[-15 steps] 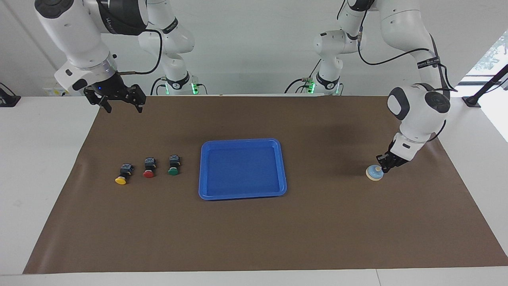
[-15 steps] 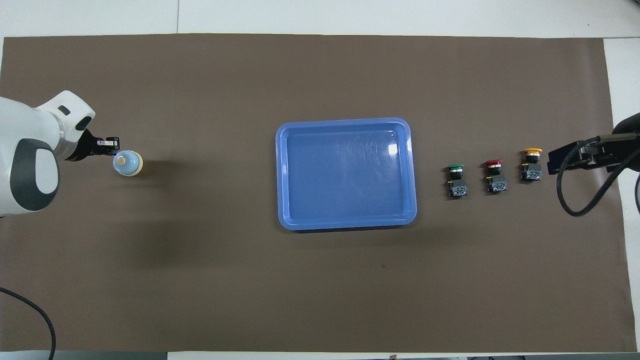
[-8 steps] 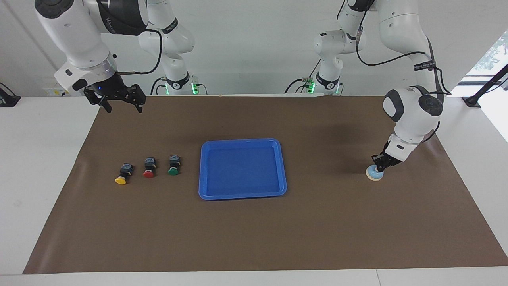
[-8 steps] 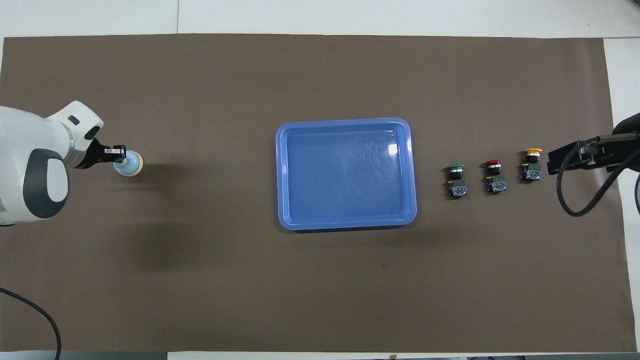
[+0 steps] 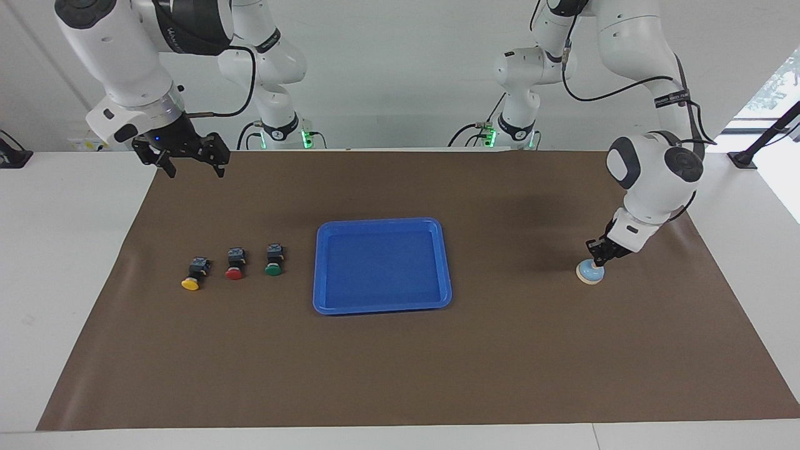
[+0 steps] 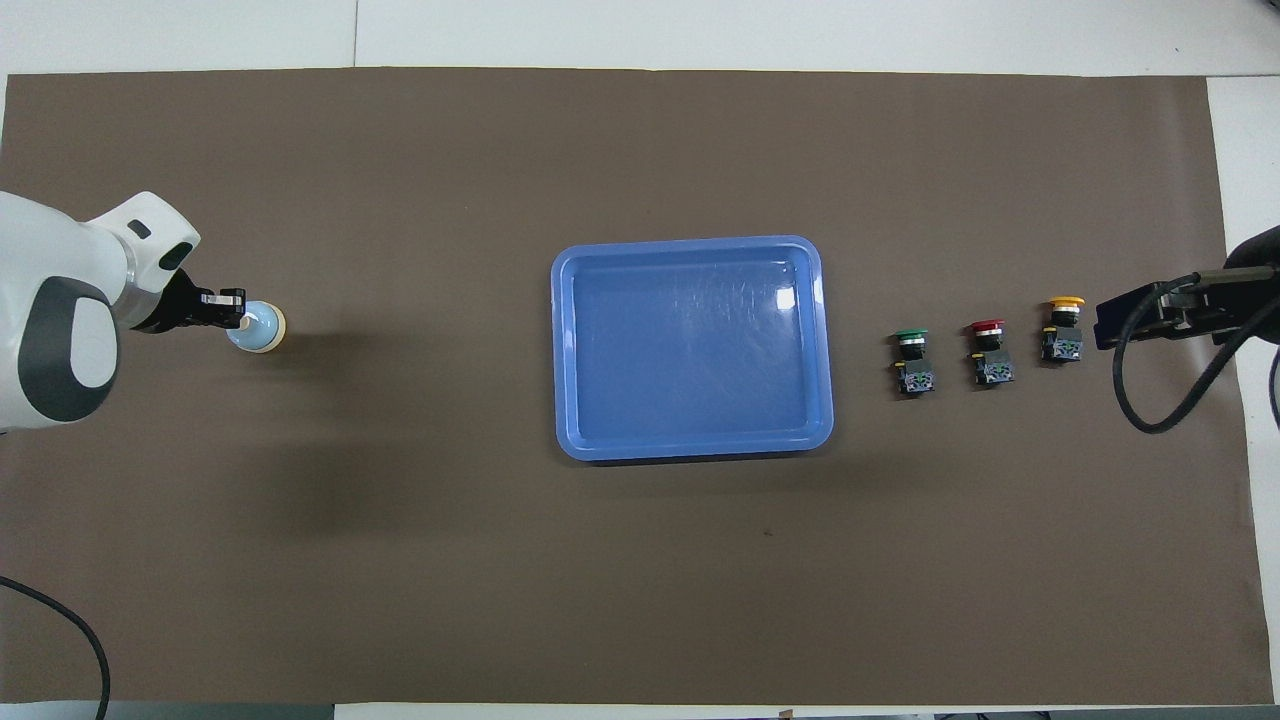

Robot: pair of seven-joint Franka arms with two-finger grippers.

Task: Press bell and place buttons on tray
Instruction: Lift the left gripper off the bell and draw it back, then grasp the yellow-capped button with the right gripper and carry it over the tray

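The light-blue bell (image 5: 589, 273) (image 6: 258, 328) stands on the brown mat toward the left arm's end. My left gripper (image 5: 598, 257) (image 6: 236, 311) points down with its tips at the bell's knob; they look shut, with nothing held. The blue tray (image 5: 320, 269) (image 6: 560, 350) lies in the middle with nothing in it. Three buttons lie in a row toward the right arm's end: green (image 5: 273, 265) (image 6: 912, 355), red (image 5: 234, 269) (image 6: 988, 347), yellow (image 5: 192, 278) (image 6: 1064, 325). My right gripper (image 5: 185, 164) (image 6: 1105, 322) hangs open in the air over the mat's edge, apart from the yellow button.
A brown mat (image 5: 400, 362) covers most of the white table. The right arm's black cable (image 6: 1150, 400) loops over the mat's end beside the yellow button.
The left gripper swung from beside the bell onto its top, then rose slightly off the dome. The right arm, tray and buttons have not moved.
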